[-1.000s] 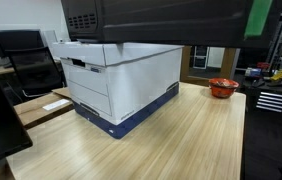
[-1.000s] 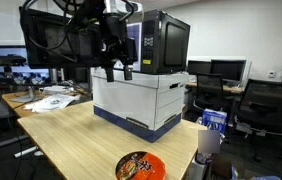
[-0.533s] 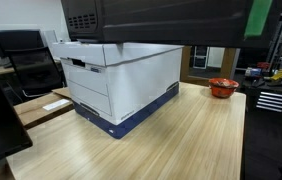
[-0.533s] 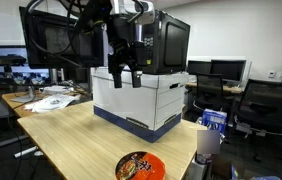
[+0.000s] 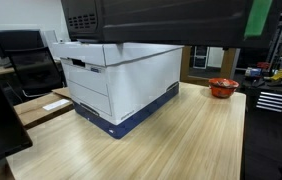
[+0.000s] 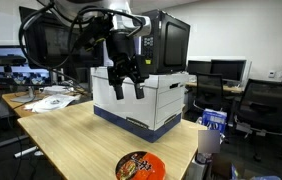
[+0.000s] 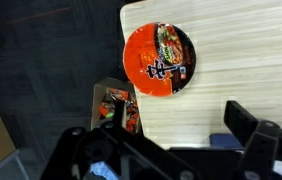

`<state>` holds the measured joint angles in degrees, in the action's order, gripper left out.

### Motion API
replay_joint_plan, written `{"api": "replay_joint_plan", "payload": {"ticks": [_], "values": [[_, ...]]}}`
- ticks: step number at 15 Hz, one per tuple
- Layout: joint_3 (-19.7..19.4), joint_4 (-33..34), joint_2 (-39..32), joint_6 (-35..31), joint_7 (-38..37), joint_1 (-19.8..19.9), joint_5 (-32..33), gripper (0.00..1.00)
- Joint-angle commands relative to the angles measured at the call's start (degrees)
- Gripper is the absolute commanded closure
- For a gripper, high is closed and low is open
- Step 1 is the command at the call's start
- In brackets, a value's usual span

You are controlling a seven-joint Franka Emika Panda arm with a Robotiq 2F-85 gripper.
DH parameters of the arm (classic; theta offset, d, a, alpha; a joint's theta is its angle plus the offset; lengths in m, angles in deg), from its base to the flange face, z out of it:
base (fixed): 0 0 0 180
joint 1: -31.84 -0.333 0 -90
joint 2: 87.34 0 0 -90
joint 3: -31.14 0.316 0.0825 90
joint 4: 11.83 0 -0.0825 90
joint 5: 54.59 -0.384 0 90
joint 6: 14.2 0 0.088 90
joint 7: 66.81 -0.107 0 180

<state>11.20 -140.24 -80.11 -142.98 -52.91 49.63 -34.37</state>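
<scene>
Hand (image 6: 128, 92): fingers spread wide, nothing between them. You have it hanging in the air in front of the white box (image 6: 151, 100), close to its near face but not touching.

Change over the last second: you have brought the hand down from the level of the box's lid and out toward the near end of the table (image 6: 66, 130). As a judgement, this leaves the hand clear of the box, empty and carrying nothing.

Left to right in an exterior view:
- Papers (image 6: 51, 98): loose sheets at the far left edge of the table.
- Bowl (image 6: 134, 166): round, with a red-orange printed lid. It sits at the near corner of the table, well apart from the box and well below the hand in the frame.
- Box: white with a dark blue base, lid on, standing square on the table. It has not moved.
- Black appliance (image 6: 166, 38): upright on top of the box.
- Office chairs (image 6: 266, 100): off the table, to the right.

Wrist view:
- Fingers (image 7: 261, 140): dark shapes along the bottom edge.
- Bowl (image 7: 159, 58): beyond the fingers, at the table's corner.
- Packet (image 7: 116, 108): dark with orange print, just past the table's edge. It sits in an open cardboard box.
</scene>
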Motion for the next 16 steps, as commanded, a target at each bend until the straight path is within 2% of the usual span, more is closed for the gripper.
{"api": "replay_joint_plan", "payload": {"ticks": [1,8,12,16], "values": [[0.4,-0.14,-0.14,0.09,-0.18,0.37,0.3,0.0],[0.07,-1.1,-0.68,-1.17,-0.21,0.75,1.19,0.0],[-1.61,-3.08,-2.37,-3.43,4.12,1.3,-0.32,0.0],[-3.0,-5.83,-4.84,-11.7,4.34,2.61,0.57,0.0]]}}
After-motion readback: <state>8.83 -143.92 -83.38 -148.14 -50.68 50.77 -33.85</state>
